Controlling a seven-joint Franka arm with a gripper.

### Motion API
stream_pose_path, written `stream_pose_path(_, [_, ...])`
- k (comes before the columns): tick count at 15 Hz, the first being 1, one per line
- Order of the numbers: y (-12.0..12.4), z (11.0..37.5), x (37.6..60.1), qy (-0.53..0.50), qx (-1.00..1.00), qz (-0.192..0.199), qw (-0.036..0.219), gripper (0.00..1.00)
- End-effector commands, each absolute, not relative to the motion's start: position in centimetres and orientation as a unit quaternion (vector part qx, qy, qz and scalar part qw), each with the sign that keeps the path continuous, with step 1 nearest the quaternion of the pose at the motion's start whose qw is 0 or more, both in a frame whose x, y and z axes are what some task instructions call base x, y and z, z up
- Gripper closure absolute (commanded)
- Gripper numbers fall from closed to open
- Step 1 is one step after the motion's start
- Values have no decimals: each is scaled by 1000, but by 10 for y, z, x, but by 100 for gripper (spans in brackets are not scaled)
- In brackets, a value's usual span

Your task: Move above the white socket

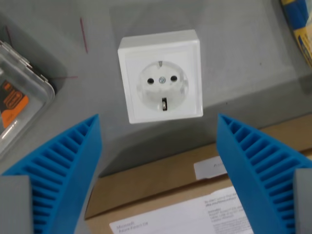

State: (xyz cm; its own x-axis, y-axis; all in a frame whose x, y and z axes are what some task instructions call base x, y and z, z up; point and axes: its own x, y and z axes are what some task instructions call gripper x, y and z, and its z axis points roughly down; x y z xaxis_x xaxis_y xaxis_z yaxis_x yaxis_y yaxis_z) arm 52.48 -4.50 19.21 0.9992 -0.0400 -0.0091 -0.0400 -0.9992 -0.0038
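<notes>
**Ribbed blue tool spread wide over a white socket**

Nearest the camera, the tool (158,146) fills the lower corners of the wrist view: two blue plastic fingers (63,170), wedge-shaped and cut with deep parallel ribs behind their inner faces, each mounted on a grey block at the bottom edge. They stand spread far apart and pinch nothing; the gap between them is empty air.

Below that gap lies a brown cardboard box (161,190), flat and matte, with a white printed label (185,217) on its top and a second, smaller white label (210,168) near its far edge. The print is too blurred to read.

Past the box's edge the grey surface (243,58) begins, smooth and dull, marked with a few thin red lines.

The white socket (161,75) rests on this surface, just beyond the box and roughly midway between the two fingers, apart from both. It is a squarish block of glossy white plastic with rounded corners, a raised frame, and a round recess holding two dark pin holes, a central screw and metal earth clips.

At the wrist view's left, a clear plastic container (22,97) with a latched lid holds something orange and black, not identifiable. At the top right corner, a yellow and blue object (300,24) is cut off by the frame.
</notes>
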Motion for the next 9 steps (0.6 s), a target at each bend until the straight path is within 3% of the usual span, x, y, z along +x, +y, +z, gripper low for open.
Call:
stream_pose_path(1, [-52,187,540,-13,-1000,21,-5,0])
stream_pose_path(9, [-54,185,546,-10,-1000,19,-5,0])
